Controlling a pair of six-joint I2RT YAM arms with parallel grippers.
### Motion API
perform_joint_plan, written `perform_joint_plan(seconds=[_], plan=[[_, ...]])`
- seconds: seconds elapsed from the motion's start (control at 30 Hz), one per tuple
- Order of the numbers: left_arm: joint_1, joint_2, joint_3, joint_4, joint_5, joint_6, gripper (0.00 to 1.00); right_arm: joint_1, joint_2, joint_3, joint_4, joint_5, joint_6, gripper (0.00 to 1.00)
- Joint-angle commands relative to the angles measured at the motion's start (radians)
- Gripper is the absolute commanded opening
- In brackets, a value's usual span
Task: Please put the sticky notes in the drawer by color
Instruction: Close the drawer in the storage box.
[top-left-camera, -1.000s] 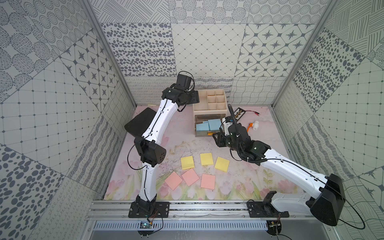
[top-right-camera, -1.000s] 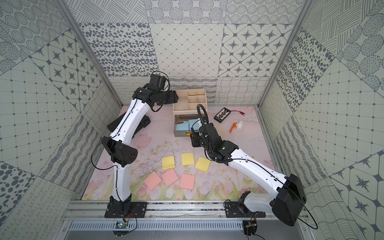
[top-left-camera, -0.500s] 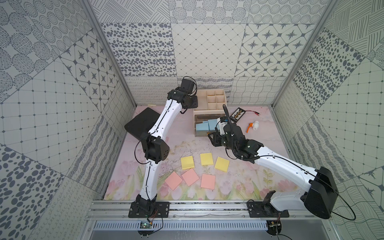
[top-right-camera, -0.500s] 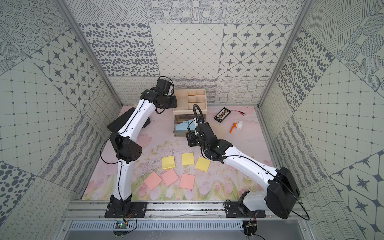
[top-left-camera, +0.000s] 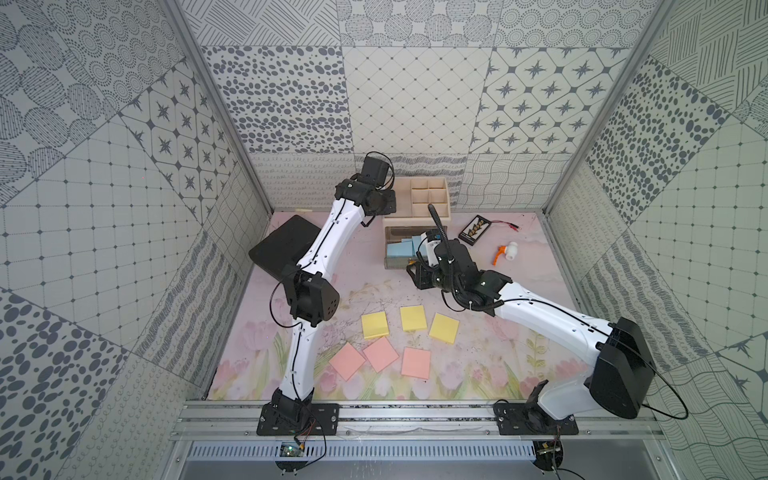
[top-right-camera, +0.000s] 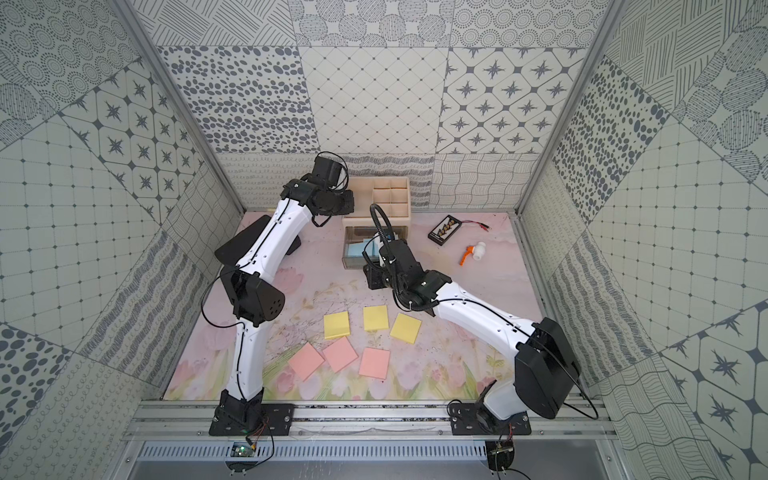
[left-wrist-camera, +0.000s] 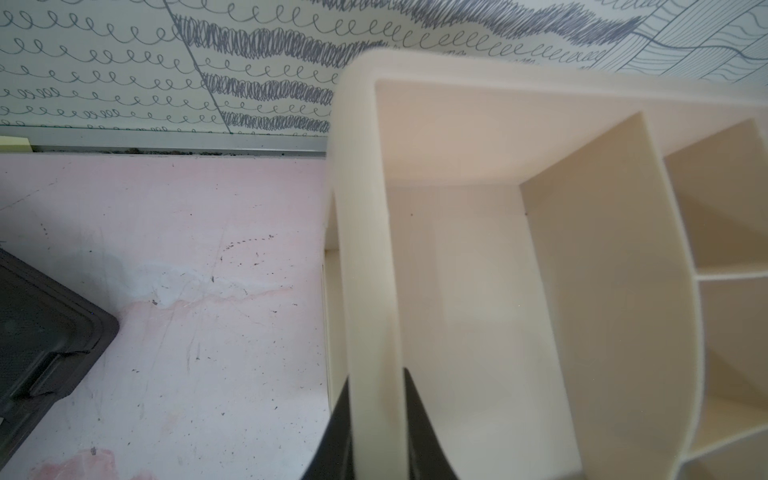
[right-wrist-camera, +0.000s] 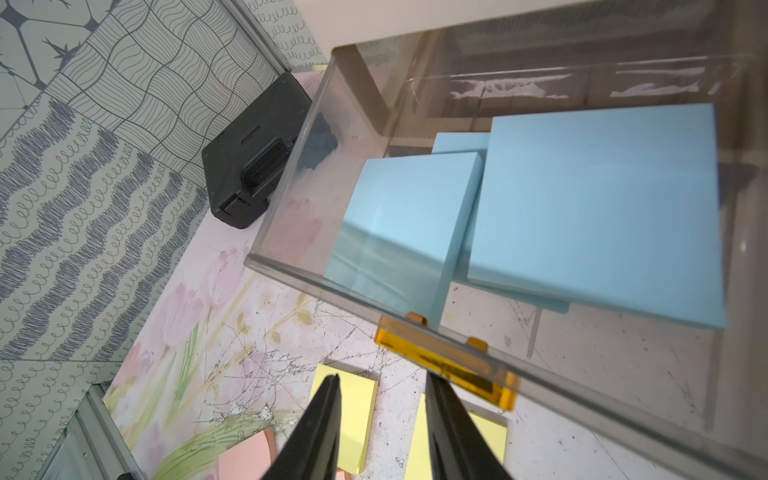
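While left pincer clamps chest, right pincer stands open.

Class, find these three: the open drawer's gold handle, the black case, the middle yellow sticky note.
gold handle (right-wrist-camera: 419, 353): right wrist view, on its front face.
black case (top-left-camera: 278, 249): in a top view, on its lid.
middle yellow sticky note (top-left-camera: 413, 318): in a top view, centre of its top sheet.
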Motion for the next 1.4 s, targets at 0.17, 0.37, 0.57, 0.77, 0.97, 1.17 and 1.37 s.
perform_joint_plan(seconds=[0.17,0.37,0.57,0.77,0.97,1.17,1.37], plan=[[-0.003,0.021,0.028,-0.087,0.085,0.08,0.14,-0.025,0.087,0.127,0.068,0.112,-0.114,0.38],[-0.004,0.02,0.028,-0.098,0.109,0.088,0.14,-0.041,0.16,0.199,0.105,0.159,-0.155,0.38],[-0.013,0.013,0.028,-0.126,0.123,0.098,0.15,-0.063,0.232,0.258,0.136,0.17,-0.163,0.38],[-0.034,0.007,0.026,-0.168,0.105,0.102,0.16,-0.071,0.276,0.302,0.148,0.188,-0.195,0.39],[-0.04,-0.002,0.017,-0.172,0.099,0.097,0.18,-0.077,0.289,0.32,0.15,0.202,-0.214,0.39],[-0.04,-0.011,0.013,-0.152,0.083,0.087,0.31,-0.078,0.249,0.296,0.151,0.157,-0.211,0.43],[-0.04,-0.028,0.025,-0.135,0.078,0.066,0.58,-0.078,0.096,0.206,0.159,0.106,-0.16,0.64]])
